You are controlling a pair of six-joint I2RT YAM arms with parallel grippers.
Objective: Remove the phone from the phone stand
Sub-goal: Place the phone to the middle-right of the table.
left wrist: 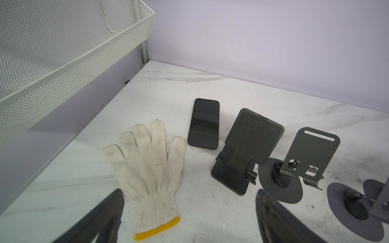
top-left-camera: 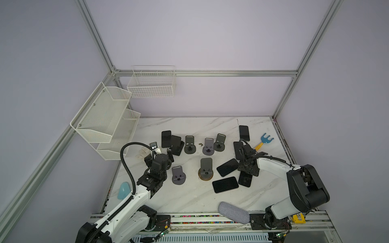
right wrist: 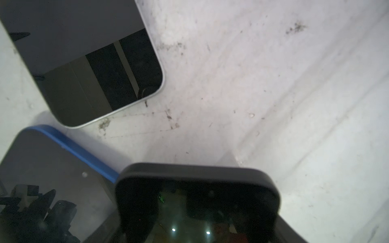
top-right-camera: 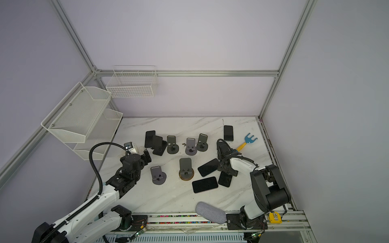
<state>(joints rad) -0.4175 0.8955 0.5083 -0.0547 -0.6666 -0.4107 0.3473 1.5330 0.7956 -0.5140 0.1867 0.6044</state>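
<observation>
Right gripper (top-left-camera: pixel 246 170) is down low among the loose handsets, and its jaws are clamped on a black-cased smartphone (right wrist: pixel 197 199). The wrist view has that phone filling the foreground, poised over the white marble-patterned tabletop (right wrist: pixel 273 84). Whether its lower edge touches the surface, I cannot tell. Near it lie a silver-edged phone (right wrist: pixel 94 63) and a blue-edged phone (right wrist: pixel 52 164), both flat.

Now the stands. In both top views every grey round-based metal stand (top-left-camera: pixel 205 169) I can make out is bare. The black folding stand with the textured plate (left wrist: pixel 248 151) is bare too, with a black phone lying flat (left wrist: pixel 203 124) on the table just beside it. So the lift-off looks done — my read is that the held phone is clear of any stand, with another handset lying between it and the nearest one.

Left gripper (left wrist: pixel 189 192) hangs with jaws wide apart, holding nothing, just beside a white knitted glove with a yellow cuff (left wrist: pixel 147 168).

What's left, by my judgement — lower the phone, let go, pull the arm clear.
</observation>
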